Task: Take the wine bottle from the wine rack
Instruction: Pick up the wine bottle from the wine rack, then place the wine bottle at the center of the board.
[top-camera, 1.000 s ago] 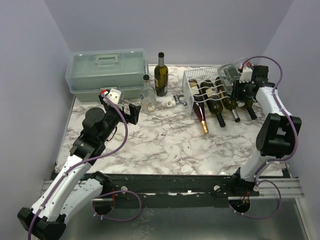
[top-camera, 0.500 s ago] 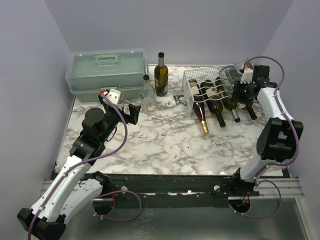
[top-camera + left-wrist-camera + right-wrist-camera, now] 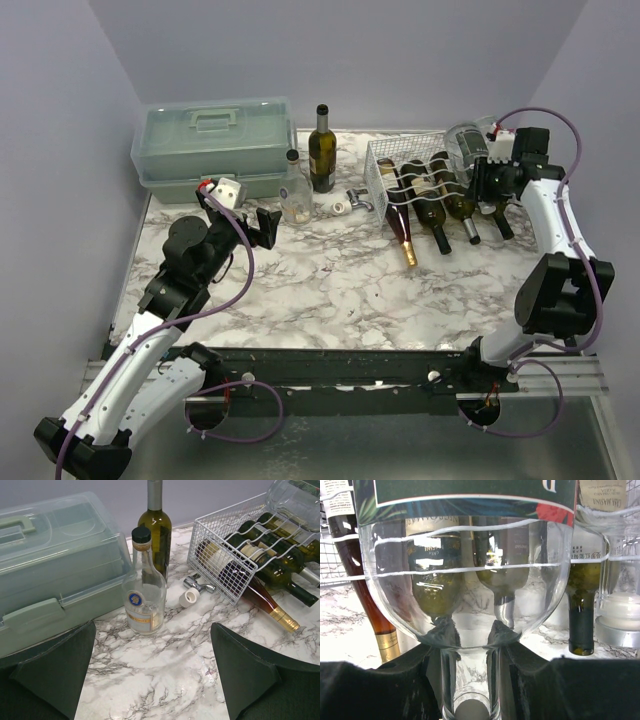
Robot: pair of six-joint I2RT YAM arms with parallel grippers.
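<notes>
A clear glass wine bottle [image 3: 464, 144] with a dark label hangs tilted above the right end of the white wire wine rack [image 3: 383, 168]. My right gripper [image 3: 488, 172] is shut on its neck. In the right wrist view the bottle's shoulder [image 3: 465, 580] fills the frame, and its neck runs down between the black fingers [image 3: 385, 690]. The rack's wavy wires and the bottles lying in it show through the glass. In the left wrist view the rack [image 3: 220, 575] stands at the upper right with the lifted bottle [image 3: 295, 500] over it. My left gripper [image 3: 262, 228] hovers open over bare marble, left of the rack.
Several dark bottles [image 3: 437, 205] lie in the rack, necks toward me. A pale green toolbox [image 3: 213, 145] stands at the back left. A dark green bottle [image 3: 321, 150] and a small clear bottle [image 3: 294, 190] stand upright beside it. A white cap [image 3: 342, 206] and a metal piece [image 3: 360, 199] lie near the rack.
My right gripper has lifted the clear bottle a little higher and carried it slightly right and toward the front, above the rack. The left arm has not moved.
</notes>
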